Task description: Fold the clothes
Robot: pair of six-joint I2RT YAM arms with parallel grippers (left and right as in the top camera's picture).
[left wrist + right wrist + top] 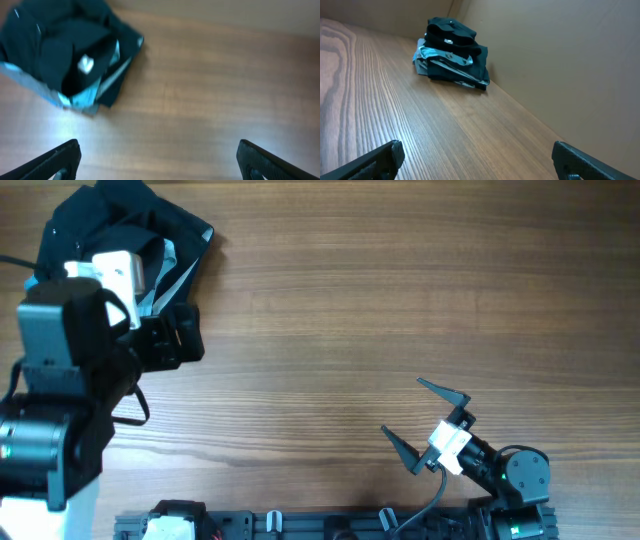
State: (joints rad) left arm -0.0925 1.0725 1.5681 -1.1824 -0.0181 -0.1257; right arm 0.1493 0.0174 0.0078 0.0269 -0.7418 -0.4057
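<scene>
Black cloth sits bunched at the far left corner of the wooden table [380, 300]: the black T-shirt [55, 45], heaped loosely on a light blue shirt [75, 100] whose edge shows beneath it. A small white label [86, 63] shows in the dark folds.

The left arm [60, 380] reaches from the near left edge toward this pile, and from overhead its wrist hides part of the heap. In the left wrist view, the left gripper [159, 147] hangs above bare wood with its fingers spread wide. It holds nothing, and the pile lies ahead of it and to its left, clear of both fingers.

The right arm [500, 470] is low at the near right edge, angled toward the table's middle. The right gripper [400, 404] is spread wide too, empty, over bare wood well apart from the clothes. Its own camera sees the pile far off, close to a plain beige wall panel [560, 65].

A black rail [300, 525] runs along the near edge of the table.
</scene>
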